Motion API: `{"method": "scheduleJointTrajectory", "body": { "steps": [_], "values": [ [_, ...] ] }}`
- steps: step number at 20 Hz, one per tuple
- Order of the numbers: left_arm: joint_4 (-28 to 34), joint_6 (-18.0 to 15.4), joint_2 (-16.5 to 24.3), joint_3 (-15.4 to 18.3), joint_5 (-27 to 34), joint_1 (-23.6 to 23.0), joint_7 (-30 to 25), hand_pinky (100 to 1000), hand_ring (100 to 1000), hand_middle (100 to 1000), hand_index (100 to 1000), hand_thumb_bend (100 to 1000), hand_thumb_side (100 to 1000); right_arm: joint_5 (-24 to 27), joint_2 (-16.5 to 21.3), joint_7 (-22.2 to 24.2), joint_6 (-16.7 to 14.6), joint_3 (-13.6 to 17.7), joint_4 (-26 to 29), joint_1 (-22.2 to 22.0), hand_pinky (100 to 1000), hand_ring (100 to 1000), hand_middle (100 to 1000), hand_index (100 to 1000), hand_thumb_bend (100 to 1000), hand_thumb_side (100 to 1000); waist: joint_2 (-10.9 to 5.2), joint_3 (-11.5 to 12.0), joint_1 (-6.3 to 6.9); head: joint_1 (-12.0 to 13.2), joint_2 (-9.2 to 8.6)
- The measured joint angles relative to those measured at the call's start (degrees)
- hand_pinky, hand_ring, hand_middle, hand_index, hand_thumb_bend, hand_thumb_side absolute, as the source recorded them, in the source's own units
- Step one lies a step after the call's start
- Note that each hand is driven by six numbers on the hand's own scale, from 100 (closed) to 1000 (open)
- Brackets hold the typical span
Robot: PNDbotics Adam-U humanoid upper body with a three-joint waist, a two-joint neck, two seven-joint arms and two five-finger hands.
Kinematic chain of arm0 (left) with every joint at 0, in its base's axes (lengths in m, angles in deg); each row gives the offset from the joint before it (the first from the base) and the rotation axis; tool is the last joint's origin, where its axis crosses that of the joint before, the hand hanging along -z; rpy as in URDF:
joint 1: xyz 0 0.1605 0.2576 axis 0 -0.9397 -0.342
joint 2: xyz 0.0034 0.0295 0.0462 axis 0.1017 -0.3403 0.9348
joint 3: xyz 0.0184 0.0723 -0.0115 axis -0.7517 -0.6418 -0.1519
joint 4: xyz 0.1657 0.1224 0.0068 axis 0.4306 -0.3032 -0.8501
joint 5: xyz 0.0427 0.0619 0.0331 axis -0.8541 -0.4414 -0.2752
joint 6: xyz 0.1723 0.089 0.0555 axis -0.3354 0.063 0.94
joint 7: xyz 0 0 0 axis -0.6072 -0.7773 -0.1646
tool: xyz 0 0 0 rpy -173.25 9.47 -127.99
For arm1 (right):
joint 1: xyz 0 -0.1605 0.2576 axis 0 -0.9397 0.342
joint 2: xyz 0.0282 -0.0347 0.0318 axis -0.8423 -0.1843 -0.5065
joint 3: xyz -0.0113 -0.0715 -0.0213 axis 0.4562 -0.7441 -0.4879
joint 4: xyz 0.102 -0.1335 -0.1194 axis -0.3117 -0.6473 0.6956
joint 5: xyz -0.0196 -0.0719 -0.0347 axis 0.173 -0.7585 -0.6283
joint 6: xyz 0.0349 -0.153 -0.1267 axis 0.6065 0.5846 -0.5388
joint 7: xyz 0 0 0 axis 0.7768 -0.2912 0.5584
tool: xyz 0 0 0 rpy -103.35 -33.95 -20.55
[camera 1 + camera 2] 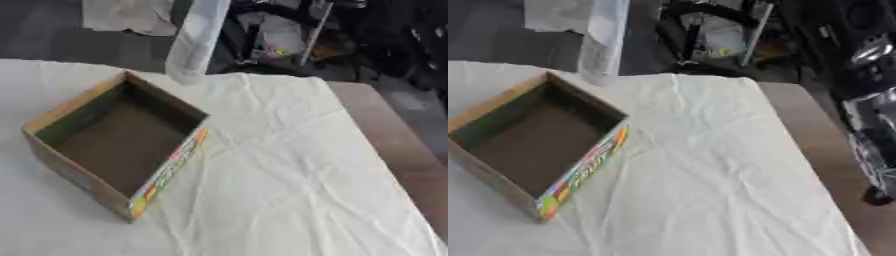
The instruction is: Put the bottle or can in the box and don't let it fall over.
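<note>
An open cardboard box [118,142] with a colourful printed front side sits on the left of the white cloth, and its inside is empty. A pale, see-through bottle [194,42] hangs slightly tilted in the air, near the box's far corner in the picture; its top runs out of the picture. What holds it is out of view. My right arm [875,135], black with silver joints, hangs along the right edge of the right eye view, beside the table. Its dark lower end [877,194] is too blurred to read. My left hand does not show.
A creased white cloth [289,170] covers most of the table. A strip of bare brown tabletop [398,145] runs down the right side. Dark equipment and clutter [289,35] stand on the floor beyond the far edge.
</note>
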Motion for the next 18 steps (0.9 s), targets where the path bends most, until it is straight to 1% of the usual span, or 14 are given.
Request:
{"method": "scheduleJointTrajectory", "body": {
  "steps": [4, 9, 13, 14, 18],
  "values": [
    [0.0, 0.0, 0.0, 0.0, 0.0, 0.0, 0.0, 960, 580, 711, 606, 197, 854, 2.2, 0.1, -0.1, 1.2, -0.2, 2.6, 0.0, 631, 171, 267, 476, 100, 100, 0.07, 0.2, -0.05, 0.0, 0.0],
    [0.0, 0.0, 0.0, 0.0, 0.0, 0.1, 0.0, 960, 580, 711, 605, 197, 856, 3.0, 0.2, 0.0, 2.0, -1.1, 4.8, 0.3, 630, 172, 268, 475, 100, 100, 0.42, 0.7, -0.35, 0.4, 0.01],
    [0.0, 0.0, 0.0, 0.0, 0.0, 0.3, 0.0, 961, 579, 711, 605, 187, 858, 3.1, 0.2, 0.0, 2.1, -1.9, 6.4, 0.3, 627, 173, 269, 475, 100, 100, 0.74, 1.2, -0.49, 0.6, 0.01],
    [0.0, 0.0, 0.0, 0.0, 0.0, 0.4, 0.0, 961, 579, 710, 605, 198, 857, 3.0, 0.2, -0.1, 2.0, -2.0, 6.8, 0.3, 624, 175, 270, 475, 100, 100, 0.86, 1.3, -0.58, 0.7, 0.01],
    [0.0, 0.1, 0.0, 0.0, 0.0, 0.6, -0.2, 961, 579, 710, 605, 199, 860, 1.6, 0.1, -0.9, 1.5, -2.8, 7.9, 0.4, 618, 178, 272, 474, 100, 100, 1.13, 1.9, -0.87, 0.7, 0.0]
  ]
}}
